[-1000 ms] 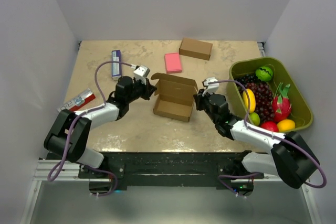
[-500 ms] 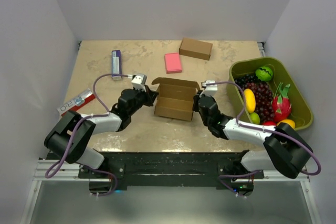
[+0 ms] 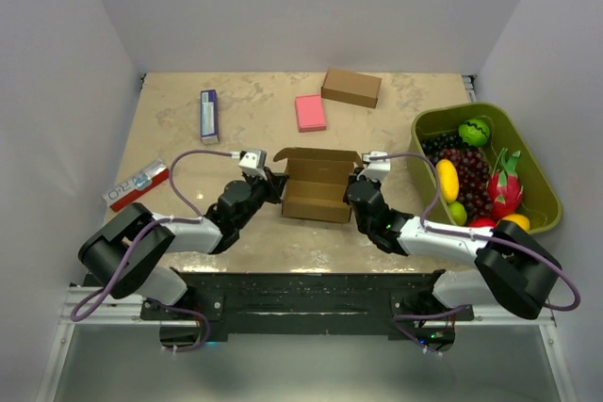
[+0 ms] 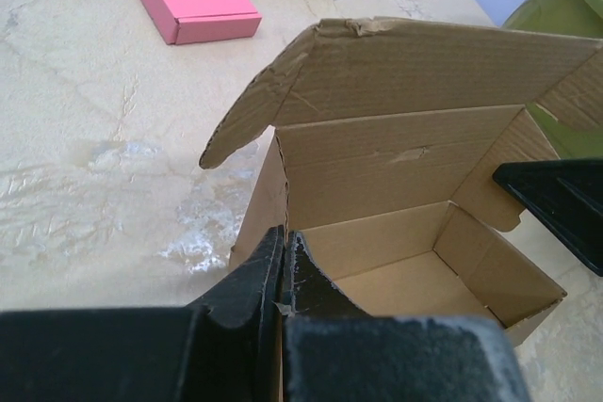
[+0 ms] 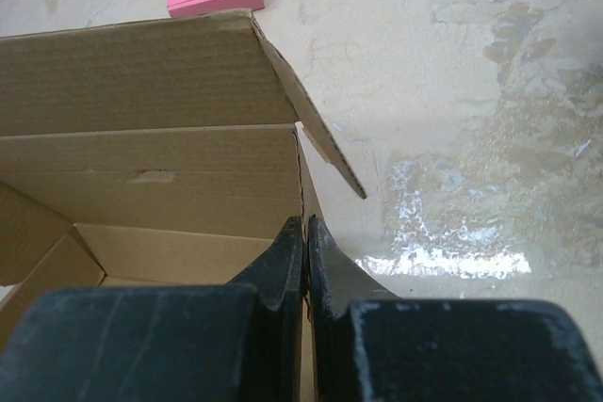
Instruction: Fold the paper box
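You had the paper box [image 3: 316,185] at the middle of the tabletop [image 3: 405,91], directly between your two arms. The left tool [image 3: 267,184] was closed on the box's 9 o'clock side wall. Its wrist view showed the dark fingers [image 4: 254,275] pinched together with the wall's cardboard edge between them. The right tool [image 3: 356,190] was clamped the same way on the 3 o'clock side wall, and its fingers [image 5: 283,261] met over that edge.

The task looked well advanced but unfinished. The base and all four walls stood up as an open tray, and the inside was empty. The lid rose from the 12 o'clock wall with its small side tabs hanging loose. By my judgement, you still had to bring the lid down toward 6 o'clock and tuck its tabs in.

Beyond the box, a pink block [image 3: 310,112] lay at 12 o'clock and a closed brown carton [image 3: 350,88] at 1 o'clock. A green bin [image 3: 450,111] of toy fruit sat at 3 o'clock.

Compared with a second earlier, the box had been drawn toward 6 o'clock, nearer the arm bases. It had also turned from a skewed angle to sit square. The lid, which had leaned back toward 12 o'clock, stood more upright. Both arms had folded in closer, and both kept their grip.
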Tool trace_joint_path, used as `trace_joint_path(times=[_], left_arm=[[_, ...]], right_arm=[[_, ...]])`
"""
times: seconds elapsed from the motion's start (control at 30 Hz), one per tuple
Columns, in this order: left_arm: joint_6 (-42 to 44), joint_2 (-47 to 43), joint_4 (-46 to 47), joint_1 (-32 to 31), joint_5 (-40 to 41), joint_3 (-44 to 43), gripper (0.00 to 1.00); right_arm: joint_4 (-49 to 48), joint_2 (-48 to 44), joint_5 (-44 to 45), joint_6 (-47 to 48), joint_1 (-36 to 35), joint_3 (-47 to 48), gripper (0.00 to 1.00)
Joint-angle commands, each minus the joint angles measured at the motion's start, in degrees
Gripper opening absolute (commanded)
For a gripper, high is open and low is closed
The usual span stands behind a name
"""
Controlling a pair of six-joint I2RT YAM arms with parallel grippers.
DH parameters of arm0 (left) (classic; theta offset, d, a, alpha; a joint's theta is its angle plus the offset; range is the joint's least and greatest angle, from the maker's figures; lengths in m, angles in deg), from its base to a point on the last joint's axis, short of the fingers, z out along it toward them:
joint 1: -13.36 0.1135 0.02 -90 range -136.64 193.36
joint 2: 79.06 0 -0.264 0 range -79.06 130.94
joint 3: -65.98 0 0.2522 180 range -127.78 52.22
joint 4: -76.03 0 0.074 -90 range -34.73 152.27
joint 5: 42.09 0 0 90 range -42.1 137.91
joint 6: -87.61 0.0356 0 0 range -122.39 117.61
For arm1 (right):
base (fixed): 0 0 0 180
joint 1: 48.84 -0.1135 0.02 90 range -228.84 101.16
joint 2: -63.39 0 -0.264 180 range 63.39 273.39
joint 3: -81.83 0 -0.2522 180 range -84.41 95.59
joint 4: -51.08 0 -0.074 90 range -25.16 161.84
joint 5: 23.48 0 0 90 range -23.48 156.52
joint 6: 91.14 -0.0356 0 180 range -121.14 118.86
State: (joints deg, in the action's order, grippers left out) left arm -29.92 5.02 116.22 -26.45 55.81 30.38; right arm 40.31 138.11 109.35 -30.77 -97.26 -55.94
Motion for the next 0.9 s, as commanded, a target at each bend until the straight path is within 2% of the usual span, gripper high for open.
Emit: trace_joint_path(times=[0.0,0.33,0.6,0.77,0.87], left_arm=[[-2.3,-0.2,1.2,-4.5,1.4,3.6,0.0],[-4.2,-0.6,2.2,-9.9,6.8,7.4,0.0],[-3.8,-2.0,2.0,-14.7,12.8,9.9,0.0],[-3.0,-2.1,2.6,-18.7,17.9,11.0,0.0],[-3.2,-1.7,3.8,-20.5,20.5,12.1,0.0]], right_arm=[[-3.2,-2.8,1.5,-5.9,-3.4,-0.6,0.01],[4.5,-10.8,5.2,-10.8,-6.9,-6.0,0.07],[9.3,-14.9,5.5,-13.8,-8.8,-6.8,0.12],[12.6,-16.9,5.9,-15.5,-10.5,-6.8,0.27],[14.6,-18.6,6.3,-16.7,-11.3,-7.4,0.29]])
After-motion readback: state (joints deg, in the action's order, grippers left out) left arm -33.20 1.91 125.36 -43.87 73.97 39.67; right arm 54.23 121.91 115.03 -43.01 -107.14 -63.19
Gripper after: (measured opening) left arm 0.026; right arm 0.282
